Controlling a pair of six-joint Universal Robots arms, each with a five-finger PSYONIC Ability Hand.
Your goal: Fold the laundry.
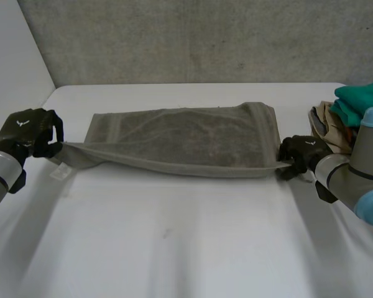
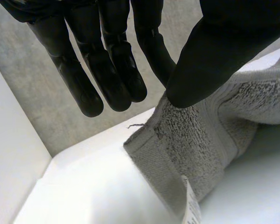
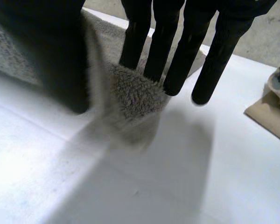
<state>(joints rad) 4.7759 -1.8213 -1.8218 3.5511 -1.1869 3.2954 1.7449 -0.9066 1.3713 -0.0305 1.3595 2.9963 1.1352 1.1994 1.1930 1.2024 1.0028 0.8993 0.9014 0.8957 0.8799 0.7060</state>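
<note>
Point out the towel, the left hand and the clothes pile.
towel (image 1: 186,139), head view, middle of its top layer.
left hand (image 1: 28,130), head view, back of the hand.
clothes pile (image 1: 360,99), head view, green garment on top.

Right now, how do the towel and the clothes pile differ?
The towel is grey; the pile is teal over tan. The towel lies stretched across the middle of the table; the pile is heaped at its right edge. The left robot hand and right robot hand pinch the towel's near corners; neither holds the pile. Both are cloth on the table.
</note>
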